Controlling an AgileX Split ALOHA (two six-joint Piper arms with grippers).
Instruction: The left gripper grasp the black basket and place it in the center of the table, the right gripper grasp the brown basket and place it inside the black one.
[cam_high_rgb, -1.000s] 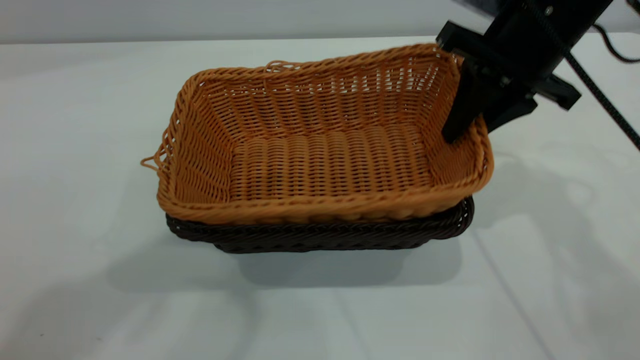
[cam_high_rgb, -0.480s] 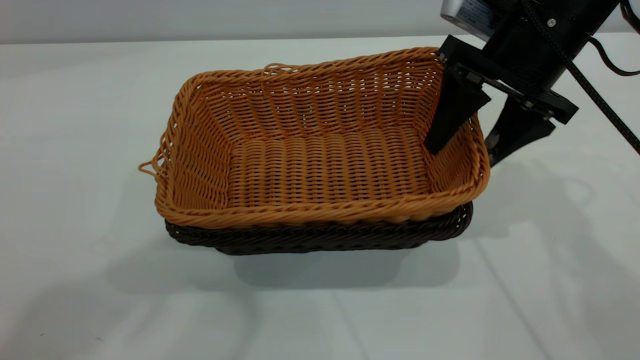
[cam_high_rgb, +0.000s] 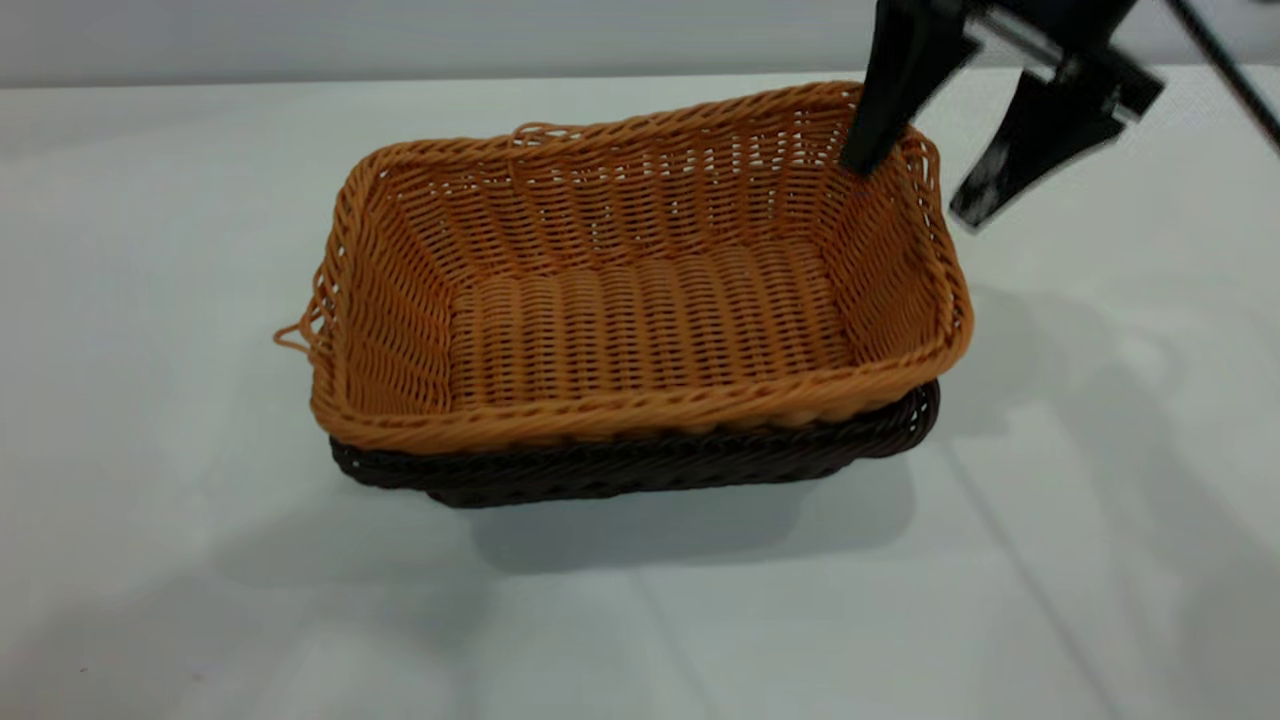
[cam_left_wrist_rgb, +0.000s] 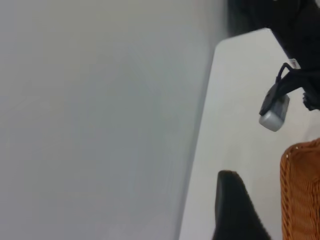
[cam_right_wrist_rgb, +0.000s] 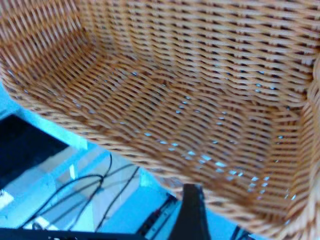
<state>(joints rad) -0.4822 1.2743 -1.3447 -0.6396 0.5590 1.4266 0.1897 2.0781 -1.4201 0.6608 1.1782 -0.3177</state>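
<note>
- The table (cam_high_rgb: 150, 560) is spreading pale and smooth under everything, far wider than both baskets.
- The brown basket (cam_high_rgb: 640, 300) is sitting nested inside the black one near the middle of the table, its orange-tan rim riding above the dark rim all along the near side, and small loose loops are sticking out at its left end.
- The black basket (cam_high_rgb: 640, 465) is resting flat on the table underneath, showing only as a dark woven band below the brown one.
- The right gripper (cam_high_rgb: 915, 185) is hanging above the brown basket's far right corner with its fingers spread wide; one finger (cam_high_rgb: 890, 90) is pointing down just inside the rim, the other is hanging outside it, and neither is pinching the wicker.
- The left gripper (cam_left_wrist_rgb: 235, 210) is showing only in its own wrist view, as one dark finger off beside the brown basket's edge; whether it is spread or closed I cannot tell.
</note>
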